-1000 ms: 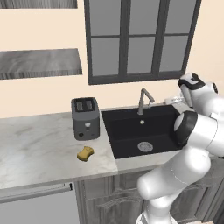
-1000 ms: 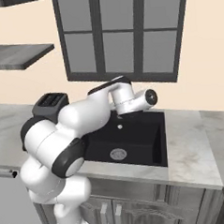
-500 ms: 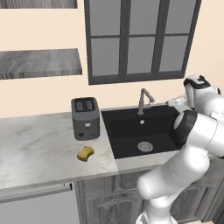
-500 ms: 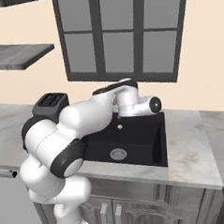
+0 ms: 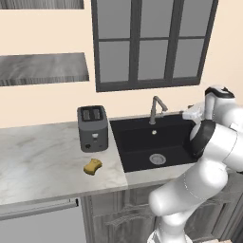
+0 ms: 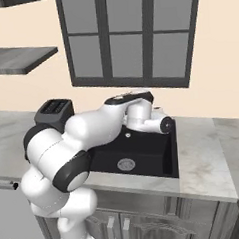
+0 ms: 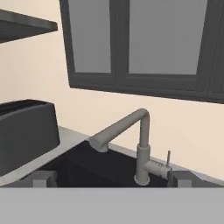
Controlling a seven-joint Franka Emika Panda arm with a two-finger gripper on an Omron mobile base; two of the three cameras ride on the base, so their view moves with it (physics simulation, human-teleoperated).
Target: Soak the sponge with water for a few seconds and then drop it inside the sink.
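The sponge (image 5: pixel 92 166) lies on the counter (image 5: pixel 42 156), in front of the toaster (image 5: pixel 92 127) and left of the sink (image 5: pixel 142 142), well apart from the arm (image 5: pixel 209 147). The sink is a black basin with a round silver drain (image 5: pixel 157 159); the faucet (image 5: pixel 155 109) stands at its back rim. In the hand view the gripper (image 7: pixel 109 180) faces the faucet (image 7: pixel 131 140) from close by, its spout reaching left over the basin, a thin lever (image 7: pixel 168 158) upright at its base. The fingers (image 7: pixel 41 179) stand wide apart, with nothing between them. The toaster (image 7: pixel 24 131) sits at the left of that view.
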